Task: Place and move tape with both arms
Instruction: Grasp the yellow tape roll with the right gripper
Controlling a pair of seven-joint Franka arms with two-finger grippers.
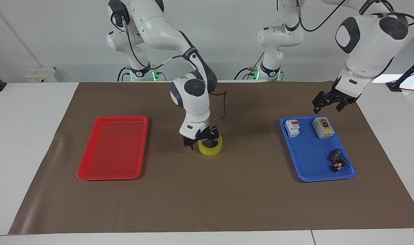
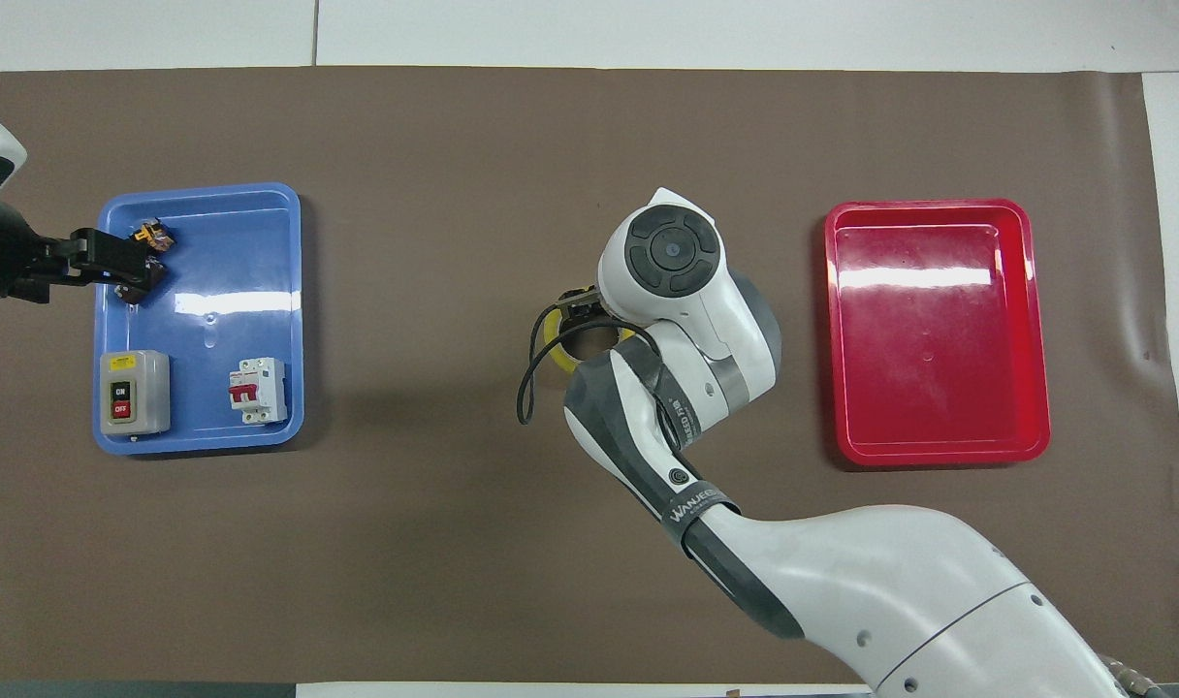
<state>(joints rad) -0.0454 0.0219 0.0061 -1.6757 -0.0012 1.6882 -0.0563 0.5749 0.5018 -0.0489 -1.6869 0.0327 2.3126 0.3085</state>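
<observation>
The yellow tape point(image 1: 212, 150) lies flat on the brown mat point(image 1: 207, 197), midway between the two trays. My right gripper point(image 1: 202, 140) is down at the tape, open. One finger stands outside the ring toward the red tray, and the other is over the ring's hole. In the overhead view the right arm's wrist point(image 2: 672, 252) covers most of the tape point(image 2: 551, 341). My left gripper point(image 1: 331, 102) is open and empty, raised over the blue tray's edge point(image 2: 114, 267).
A red tray point(image 1: 113, 117) lies bare at the right arm's end. A blue tray point(image 1: 312, 153) at the left arm's end holds a grey switch box point(image 1: 323, 127), a white breaker point(image 1: 292, 128) and small black connector pieces point(image 1: 337, 160).
</observation>
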